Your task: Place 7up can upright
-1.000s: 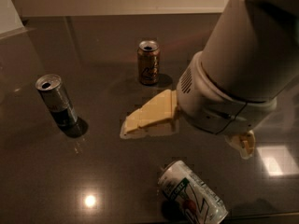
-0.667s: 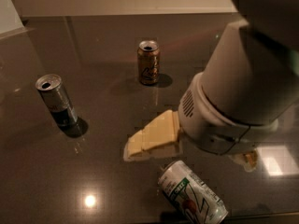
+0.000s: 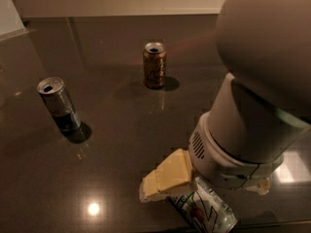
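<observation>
The 7up can (image 3: 206, 211) lies on its side on the dark table (image 3: 121, 125) at the bottom edge of the camera view, white-silver with green lettering and a red dot. My gripper (image 3: 205, 192) hangs right over it, open. One cream finger (image 3: 165, 177) is down at the can's left end. The other cream finger (image 3: 263, 185) shows only as a tip to the right. The large grey-white arm covers the can's upper part, and I cannot tell if the fingers touch it.
A brown-gold can (image 3: 155, 65) stands upright at the back centre. A slimmer silver-and-dark can (image 3: 59, 104) stands upright at the left. A pale wall runs along the table's far edge. Light spots reflect on the tabletop at bottom left and right.
My gripper has moved down and toward the front, from above and behind the lying can to right over it. The three cans have not moved.
</observation>
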Motion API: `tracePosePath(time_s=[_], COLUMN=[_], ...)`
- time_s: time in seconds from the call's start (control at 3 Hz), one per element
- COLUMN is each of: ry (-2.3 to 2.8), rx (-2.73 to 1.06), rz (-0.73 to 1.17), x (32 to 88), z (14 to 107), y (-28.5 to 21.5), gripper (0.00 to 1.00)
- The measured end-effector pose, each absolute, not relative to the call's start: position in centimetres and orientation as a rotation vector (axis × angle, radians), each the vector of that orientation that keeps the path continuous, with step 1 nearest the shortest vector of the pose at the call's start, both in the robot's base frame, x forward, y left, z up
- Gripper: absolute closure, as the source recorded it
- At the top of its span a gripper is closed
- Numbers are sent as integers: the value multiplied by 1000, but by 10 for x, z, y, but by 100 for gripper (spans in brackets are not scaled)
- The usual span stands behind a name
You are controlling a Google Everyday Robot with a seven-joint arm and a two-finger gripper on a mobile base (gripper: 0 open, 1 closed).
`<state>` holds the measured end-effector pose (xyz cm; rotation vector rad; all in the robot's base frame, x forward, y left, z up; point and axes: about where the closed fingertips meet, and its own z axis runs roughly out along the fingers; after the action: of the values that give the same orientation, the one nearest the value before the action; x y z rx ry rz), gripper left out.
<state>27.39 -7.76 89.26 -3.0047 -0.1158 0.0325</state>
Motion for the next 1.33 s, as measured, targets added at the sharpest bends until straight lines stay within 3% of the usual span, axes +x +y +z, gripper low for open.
tracePosePath(time_s=[1.33], ry=[-333], rx=[-3082], rz=[41], x=[268], z=[855], y=[-90], gripper=[0])
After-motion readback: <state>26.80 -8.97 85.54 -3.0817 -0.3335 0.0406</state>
